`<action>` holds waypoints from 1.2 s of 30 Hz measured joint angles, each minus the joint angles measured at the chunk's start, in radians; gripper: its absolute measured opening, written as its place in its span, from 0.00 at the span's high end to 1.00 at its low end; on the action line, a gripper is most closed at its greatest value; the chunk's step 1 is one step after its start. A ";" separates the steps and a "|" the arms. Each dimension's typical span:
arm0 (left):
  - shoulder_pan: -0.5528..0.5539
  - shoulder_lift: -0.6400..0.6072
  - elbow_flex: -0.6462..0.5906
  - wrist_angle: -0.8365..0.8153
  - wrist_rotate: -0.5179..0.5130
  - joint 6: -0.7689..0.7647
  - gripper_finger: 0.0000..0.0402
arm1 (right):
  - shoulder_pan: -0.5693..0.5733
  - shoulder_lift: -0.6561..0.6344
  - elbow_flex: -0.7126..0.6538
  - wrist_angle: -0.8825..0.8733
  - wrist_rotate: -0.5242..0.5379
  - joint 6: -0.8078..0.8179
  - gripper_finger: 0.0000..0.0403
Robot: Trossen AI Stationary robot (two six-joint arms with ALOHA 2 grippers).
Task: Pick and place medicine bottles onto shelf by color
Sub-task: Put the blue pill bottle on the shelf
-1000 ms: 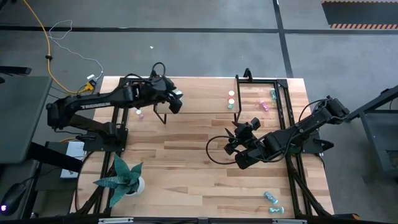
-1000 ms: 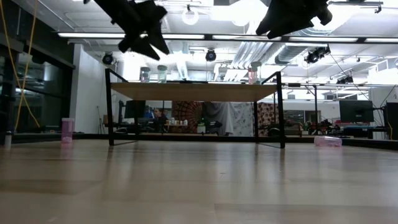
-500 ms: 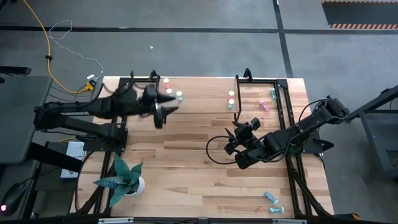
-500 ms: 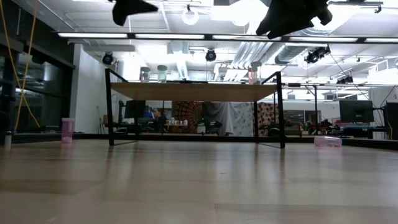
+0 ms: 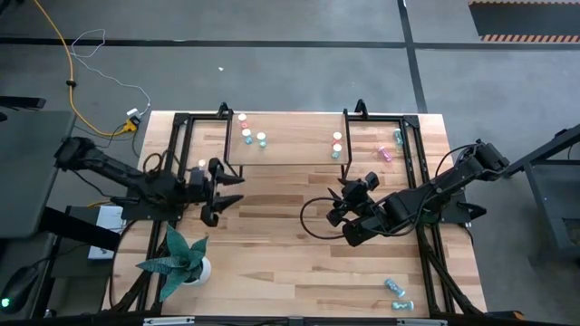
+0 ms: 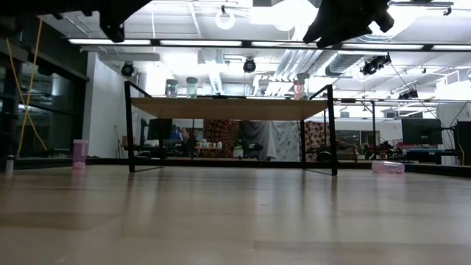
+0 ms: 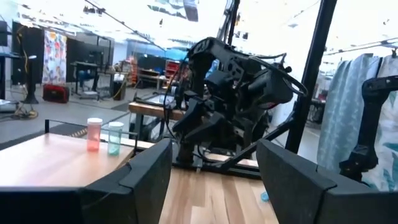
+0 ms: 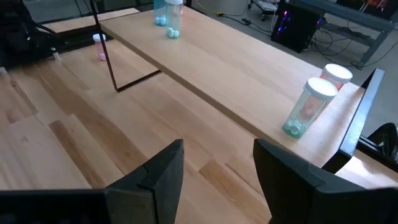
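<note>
Surroundings: a white pot with a green plant (image 5: 184, 258) is set at the table's near left corner.
Shelf: the low light-wood shelf on black legs (image 5: 294, 145) is loaded with small white-capped bottles, two teal ones (image 5: 254, 138) and a red-orange one left, red-orange and teal (image 5: 336, 145) right.
Left gripper (image 5: 227, 193): held before the shelf, fingers wide, empty.
Right gripper (image 5: 337, 205): fingers parted, empty.

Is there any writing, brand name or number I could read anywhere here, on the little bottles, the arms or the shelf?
None can be read.
The medicine bottles on the shelf: no label shows.
The left arm: no lettering shows on it.
The right arm: no markings visible.
The striped strip on the floor: a pattern, not words.
</note>
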 joint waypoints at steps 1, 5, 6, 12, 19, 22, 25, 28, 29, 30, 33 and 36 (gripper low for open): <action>-0.013 0.000 -0.009 0.006 -0.013 0.004 0.44 | 0.000 0.000 0.000 0.001 -0.003 0.000 0.54; -0.048 0.001 -0.014 0.005 -0.028 0.025 0.44 | 0.000 0.000 0.000 0.002 -0.016 -0.008 0.54; -0.055 0.004 -0.014 0.008 -0.028 0.034 0.44 | 0.000 0.000 0.000 0.002 -0.032 -0.014 0.54; -0.077 0.000 -0.014 0.015 -0.028 0.060 0.44 | 0.016 0.000 0.000 0.004 -0.087 -0.060 0.54; -0.076 0.000 -0.014 0.011 -0.031 0.060 0.44 | 0.027 0.000 0.000 0.005 -0.088 -0.058 0.54; -0.076 0.000 -0.014 0.003 -0.026 0.052 0.44 | 0.028 0.000 0.000 0.007 -0.098 -0.041 0.54; -0.076 0.000 -0.014 0.003 -0.024 0.047 0.44 | 0.028 0.000 0.000 0.023 -0.107 -0.049 0.54; -0.076 0.000 -0.014 0.004 -0.024 0.033 0.44 | 0.033 0.000 0.000 0.053 -0.123 -0.067 0.54; -0.076 0.000 -0.014 0.007 -0.024 0.033 0.44 | 0.038 0.000 0.000 0.059 -0.124 -0.070 0.54; -0.076 0.000 -0.014 0.011 -0.024 0.028 0.44 | 0.045 0.000 0.000 0.061 -0.124 -0.071 0.54; -0.077 0.000 -0.013 0.025 -0.023 0.002 0.44 | 0.076 0.000 0.000 0.060 -0.145 -0.066 0.54; -0.074 0.000 -0.008 0.026 -0.024 0.009 0.44 | 0.114 -0.002 0.000 0.059 -0.262 -0.033 0.54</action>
